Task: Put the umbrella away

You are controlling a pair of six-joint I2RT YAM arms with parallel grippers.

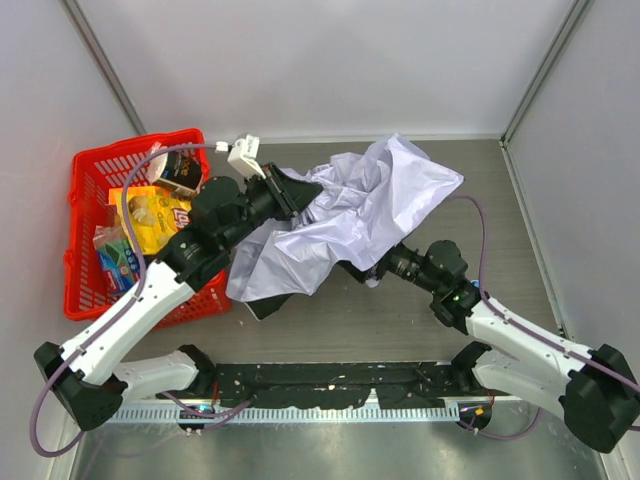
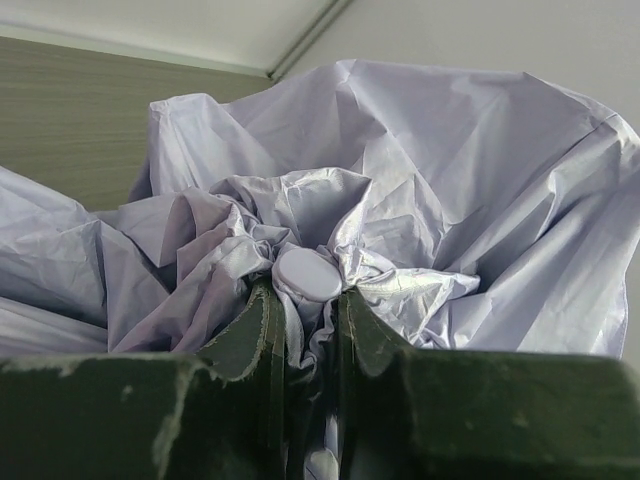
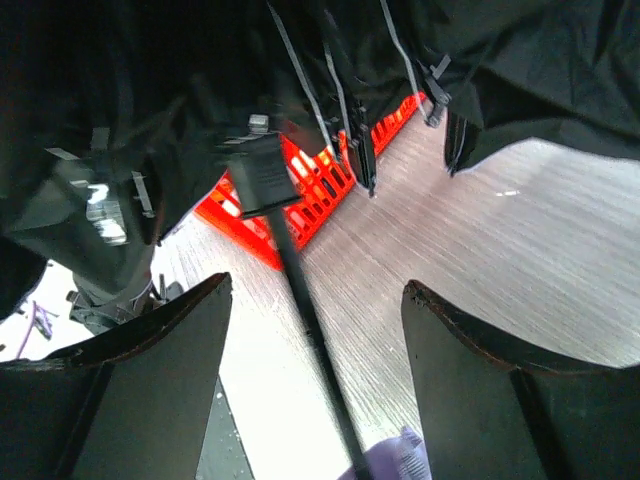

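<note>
Tightly, left gripper (image 2: 305, 297) pinches umbrella (image 2: 450, 170); right gripper (image 3: 318, 285) straddles its shaft (image 3: 322, 360).

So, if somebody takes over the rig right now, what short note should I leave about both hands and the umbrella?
Left hand: shut on the top of the umbrella, with its round cap between the fingers.
Right hand: open under the canopy. The black shaft passes between its fingers, not gripped.
Umbrella: right of the red basket in the top view, canopy loose and crumpled.
Done: top grasped.
Left: probably grip the shaft, gather the canopy and stow the umbrella.
</note>
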